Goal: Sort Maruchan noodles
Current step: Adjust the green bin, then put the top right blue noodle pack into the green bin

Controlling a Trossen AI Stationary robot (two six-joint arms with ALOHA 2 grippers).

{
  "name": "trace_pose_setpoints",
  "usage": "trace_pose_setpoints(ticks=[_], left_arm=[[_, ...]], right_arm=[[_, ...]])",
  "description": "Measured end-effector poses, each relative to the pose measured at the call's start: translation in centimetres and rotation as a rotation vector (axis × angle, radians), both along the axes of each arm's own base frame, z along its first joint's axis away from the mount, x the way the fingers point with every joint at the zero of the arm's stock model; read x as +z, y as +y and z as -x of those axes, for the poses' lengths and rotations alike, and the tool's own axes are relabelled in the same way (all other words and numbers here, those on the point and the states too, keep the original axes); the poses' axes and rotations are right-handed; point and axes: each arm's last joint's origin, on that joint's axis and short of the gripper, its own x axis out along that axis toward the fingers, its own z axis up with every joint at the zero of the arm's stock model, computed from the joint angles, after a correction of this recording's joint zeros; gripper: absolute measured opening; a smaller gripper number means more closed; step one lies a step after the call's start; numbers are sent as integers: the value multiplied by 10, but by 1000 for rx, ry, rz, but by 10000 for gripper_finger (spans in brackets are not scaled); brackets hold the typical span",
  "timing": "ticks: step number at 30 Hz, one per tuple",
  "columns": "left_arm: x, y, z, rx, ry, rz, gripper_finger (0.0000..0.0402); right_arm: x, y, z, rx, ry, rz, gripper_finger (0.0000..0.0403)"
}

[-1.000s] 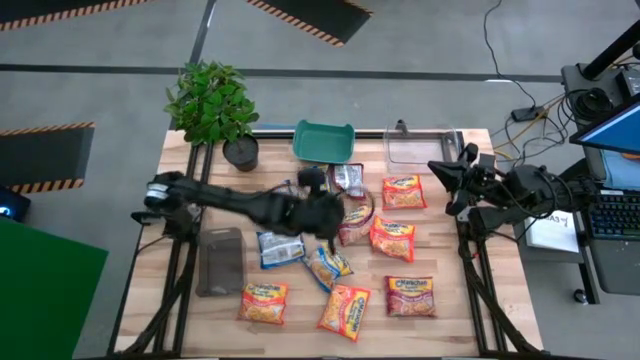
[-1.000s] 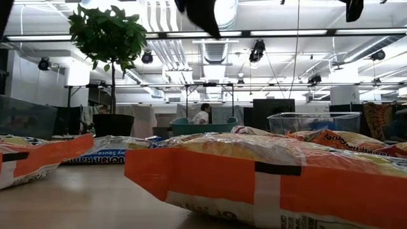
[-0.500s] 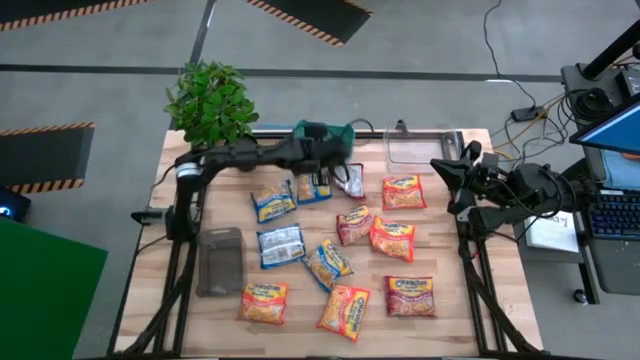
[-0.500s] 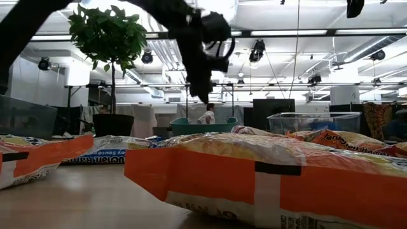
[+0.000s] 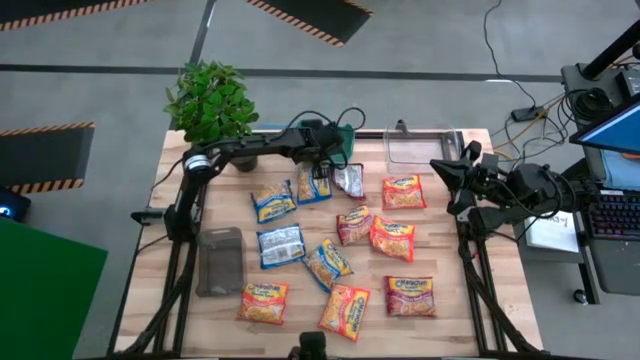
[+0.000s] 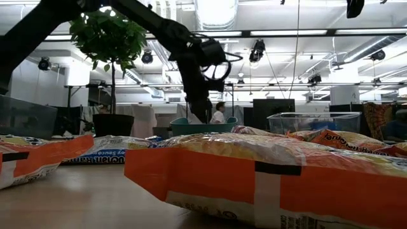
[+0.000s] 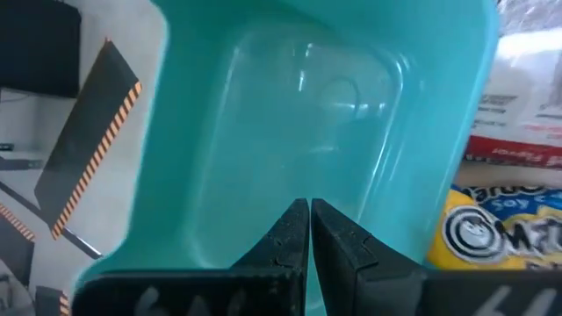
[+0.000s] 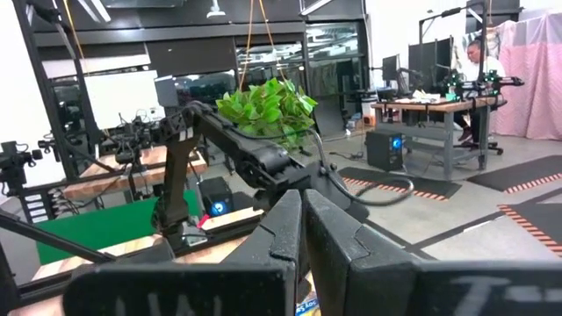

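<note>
Several Maruchan noodles packets, blue-and-white [image 5: 280, 245], orange [image 5: 392, 238] and red-pink [image 5: 410, 297], lie flat across the wooden table. My left gripper [image 5: 335, 152] is shut and holds nothing. It points steeply down over the inside of the teal tray [image 7: 263, 114] at the far edge, with its tips [image 6: 205, 116] level with the tray's rim [image 6: 184, 125]. A blue-and-yellow packet [image 7: 492, 233] lies just beside the tray. At the table's right edge my right gripper [image 5: 437, 168] waits, shut [image 8: 303, 204] and raised. My left gripper reaches down into the teal tray, but I cannot tell whether its shut fingertips touch the tray's floor.
A potted plant [image 5: 210, 100] stands at the far left corner. One clear bin [image 5: 425, 147] stands at the far edge to the right of the tray. Another clear bin [image 5: 220, 262] lies on the left side. A person [image 6: 219, 113] shows far off in the room.
My left gripper has swung from above the packets at mid-table toward the far edge and come down over the teal tray, tipping further downward. It has stayed shut. No packet has moved.
</note>
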Motion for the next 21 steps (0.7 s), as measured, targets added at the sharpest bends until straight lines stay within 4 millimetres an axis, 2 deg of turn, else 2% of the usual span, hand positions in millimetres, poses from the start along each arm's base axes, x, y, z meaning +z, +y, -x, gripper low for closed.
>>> trace_pose_setpoints(ticks=[4, 7, 11, 16, 21], left_arm=[[-19, 3, 0, 17, 56, 31, 0], [-19, -6, -1, -6, 59, 103, 0], [-3, -19, -8, -37, 18, 247, 0], [28, -16, -13, 1, 8, 146, 0], [53, -15, -17, 3, -48, 132, 0]], right_arm=[[0, 0, 0, 2, -2, -7, 9], [0, 0, 0, 1, -2, -6, 9], [0, 0, 0, 0, 3, 6, 9], [0, 0, 0, 0, 3, 6, 9], [0, 0, 0, 0, 4, 6, 9]])
